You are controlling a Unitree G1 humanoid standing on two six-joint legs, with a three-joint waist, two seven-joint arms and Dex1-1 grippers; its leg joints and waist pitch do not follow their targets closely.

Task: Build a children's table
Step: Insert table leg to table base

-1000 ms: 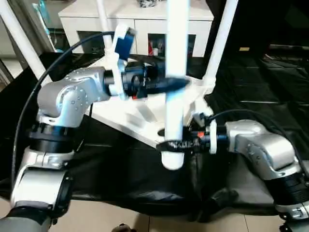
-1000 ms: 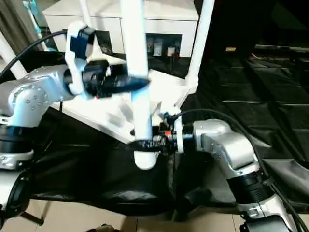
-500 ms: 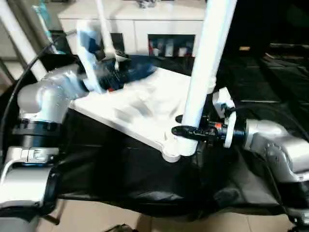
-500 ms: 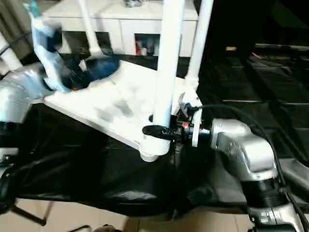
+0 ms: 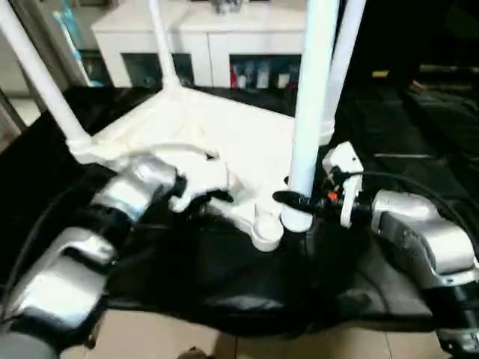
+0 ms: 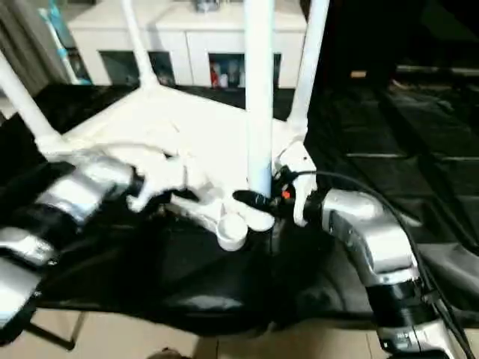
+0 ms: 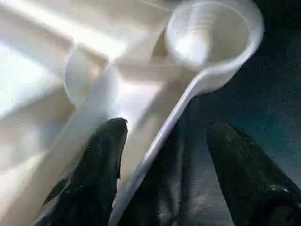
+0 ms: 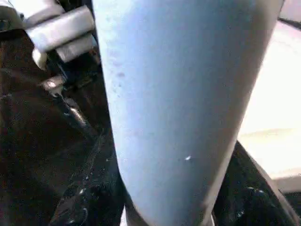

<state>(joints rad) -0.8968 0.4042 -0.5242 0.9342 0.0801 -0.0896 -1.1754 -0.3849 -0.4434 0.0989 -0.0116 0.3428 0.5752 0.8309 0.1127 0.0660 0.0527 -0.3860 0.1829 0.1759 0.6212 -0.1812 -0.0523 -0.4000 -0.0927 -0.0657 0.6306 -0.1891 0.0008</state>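
The children's table top [image 5: 224, 142] lies upside down on black sheeting, ribbed side up. Three white legs [image 5: 340, 60] stand in its left, far and right corner sockets. The near corner socket [image 5: 266, 232] holds nothing. My right gripper [image 5: 293, 200] is shut on the fourth leg [image 5: 310, 112], holding it upright with its lower end just right of that socket. In the right wrist view the leg [image 8: 188, 94] fills the picture between the fingers [image 8: 89, 197]. My left gripper [image 7: 164, 160] is open, its fingers [image 7: 99, 165] astride the top's near rim by the socket [image 7: 211, 37].
A white cabinet with glass doors [image 5: 224, 45] stands behind the work. Black sheeting [image 5: 224, 292] covers the platform, with tiled floor [image 5: 150, 336] at its near edge. A black cable [image 5: 404, 179] loops over my right forearm.
My left arm left the held leg and dropped to the top's near rim. My right gripper carried the leg right and down beside the near socket.
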